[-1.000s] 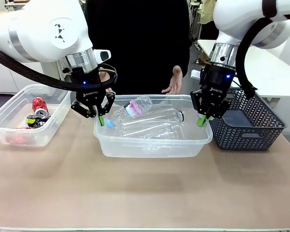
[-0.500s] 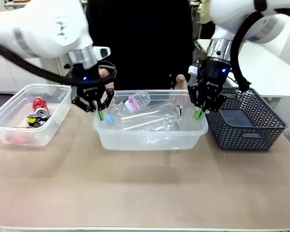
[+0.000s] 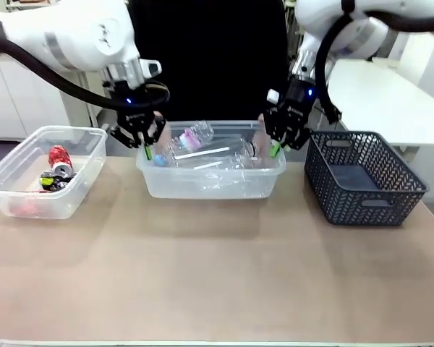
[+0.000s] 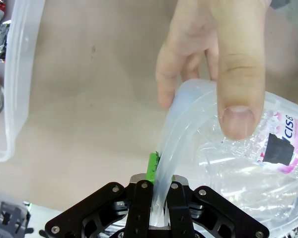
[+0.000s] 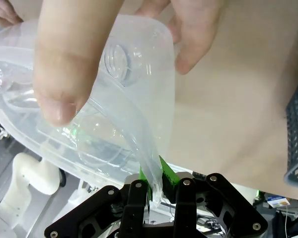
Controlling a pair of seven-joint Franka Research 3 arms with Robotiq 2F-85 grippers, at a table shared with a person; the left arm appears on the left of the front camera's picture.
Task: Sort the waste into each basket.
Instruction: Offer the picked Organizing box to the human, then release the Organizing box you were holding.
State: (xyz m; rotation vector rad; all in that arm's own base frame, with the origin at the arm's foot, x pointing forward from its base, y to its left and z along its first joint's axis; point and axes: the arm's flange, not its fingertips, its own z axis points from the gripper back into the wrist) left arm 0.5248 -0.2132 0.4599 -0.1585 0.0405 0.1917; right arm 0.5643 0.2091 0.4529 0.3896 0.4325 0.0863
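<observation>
The middle basket (image 3: 210, 189) is a clear tub with clear plastic bottles (image 3: 192, 137) lying in it. My left gripper (image 3: 148, 148) is shut on its left rim and my right gripper (image 3: 275, 148) is shut on its right rim. In the left wrist view the left gripper (image 4: 159, 166) pinches the thin rim (image 4: 188, 109), and a person's thumb (image 4: 236, 74) presses on the same corner. In the right wrist view the right gripper (image 5: 155, 178) clamps the rim (image 5: 139, 89) below another thumb (image 5: 69, 64). The second basket (image 3: 50, 206) at the left holds crushed red and silver cans (image 3: 58, 155).
A dark lattice basket (image 3: 362, 181) stands at the right, close beside my right arm. The person stands at the far edge behind the middle tub. The near half of the tabletop (image 3: 217, 275) is bare.
Both arms have carried the tub of bottles away from the near side towards the person. The person's hands have taken hold of its far corners.
</observation>
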